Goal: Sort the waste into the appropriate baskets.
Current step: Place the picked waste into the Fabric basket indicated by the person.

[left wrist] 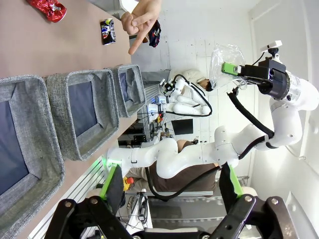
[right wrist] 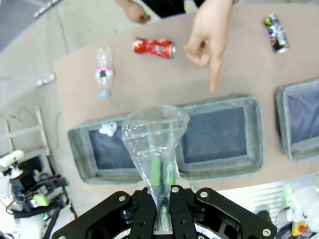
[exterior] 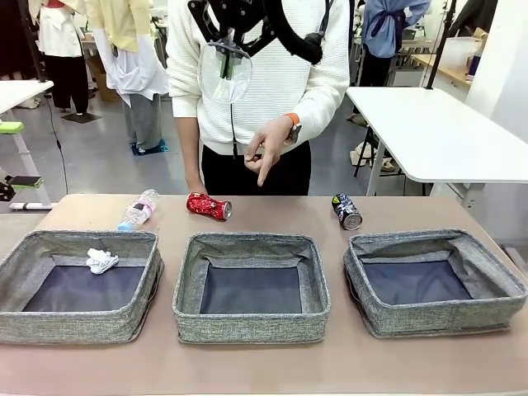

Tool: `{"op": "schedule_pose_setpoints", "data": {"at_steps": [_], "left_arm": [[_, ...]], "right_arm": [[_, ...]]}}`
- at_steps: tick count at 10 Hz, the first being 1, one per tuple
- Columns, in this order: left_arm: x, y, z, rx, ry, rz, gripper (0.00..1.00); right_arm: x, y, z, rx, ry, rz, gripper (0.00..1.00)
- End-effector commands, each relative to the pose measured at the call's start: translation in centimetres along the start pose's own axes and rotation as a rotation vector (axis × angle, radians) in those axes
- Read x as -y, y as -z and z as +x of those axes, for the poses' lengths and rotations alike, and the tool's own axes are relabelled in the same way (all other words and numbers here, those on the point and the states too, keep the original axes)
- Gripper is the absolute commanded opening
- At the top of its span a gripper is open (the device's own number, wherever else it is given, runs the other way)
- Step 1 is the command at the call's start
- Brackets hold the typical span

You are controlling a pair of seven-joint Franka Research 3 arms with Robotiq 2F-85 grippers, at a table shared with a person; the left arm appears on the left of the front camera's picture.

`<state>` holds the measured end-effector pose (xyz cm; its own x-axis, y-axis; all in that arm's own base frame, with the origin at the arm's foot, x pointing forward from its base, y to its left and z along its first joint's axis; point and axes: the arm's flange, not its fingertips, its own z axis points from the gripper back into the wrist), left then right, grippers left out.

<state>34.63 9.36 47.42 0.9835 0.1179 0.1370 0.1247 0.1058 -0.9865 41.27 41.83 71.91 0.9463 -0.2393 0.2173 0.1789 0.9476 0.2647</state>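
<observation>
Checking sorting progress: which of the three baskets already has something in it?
The left basket: a white tissue wad lies on its dark floor. The middle basket and right basket show bare floors.

Room notes. You look across the brown table into an open workroom. The floor is smooth, grey and slightly glossy, with soft reflections. To your right, well behind the table, a white-topped desk stands on white legs. A second white desk cuts in at the left edge. At far right a white wall panel rises, and farther back you can make out a wood-topped bench. The light is even and diffuse. Your left wrist camera shows a white wall with faint panel seams.
</observation>
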Motion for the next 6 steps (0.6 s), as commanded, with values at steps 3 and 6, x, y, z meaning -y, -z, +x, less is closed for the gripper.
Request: {"op": "schedule_pose_setpoints", "data": {"at_steps": [3,6], "left_arm": [[0.3,0.2,-0.1,0.014,0.001,-0.016,1.0],[0.3,0.2,-0.1,0.014,0.001,-0.016,1.0]], "right_arm": [[1.1,1.6,-0.2,-0.012,-0.081,-0.07,0.01],[5.8,10.4,-4.0,-0.24,-0.298,0.031,0.01]]}}
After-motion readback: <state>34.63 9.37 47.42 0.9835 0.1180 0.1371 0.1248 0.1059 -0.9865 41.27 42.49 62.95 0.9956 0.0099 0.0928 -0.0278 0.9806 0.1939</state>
